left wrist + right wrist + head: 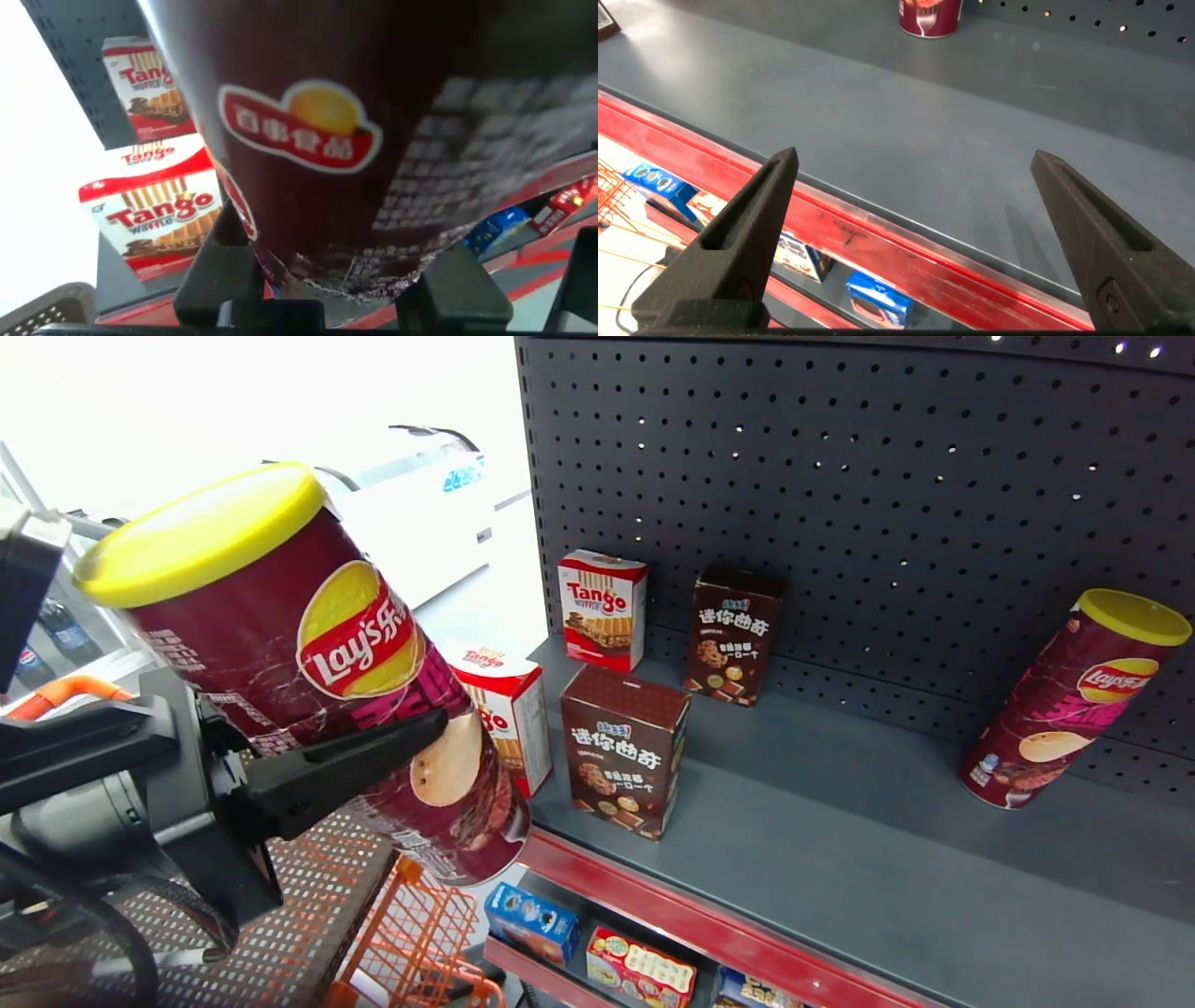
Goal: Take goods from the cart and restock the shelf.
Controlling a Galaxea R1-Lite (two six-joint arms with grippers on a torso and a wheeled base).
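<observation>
My left gripper (387,733) is shut on a maroon chip can (308,653) with a yellow lid, held tilted in the air off the left end of the grey shelf (840,821). The left wrist view shows the can (374,140) clamped between the two fingers of the left gripper (336,280). A second chip can (1074,700) leans against the pegboard at the shelf's right. My right gripper (915,159) stands open with nothing in it, above the shelf's red front edge (878,238). That second can's base (929,14) stands on the shelf beyond the gripper.
Two red-and-white wafer boxes (602,609) (509,709) and two brown cookie boxes (624,751) (735,635) stand on the shelf's left half. The orange cart (420,933) is below the held can. Boxed goods (530,919) fill the lower shelf. Bare shelf lies between the boxes and the right can.
</observation>
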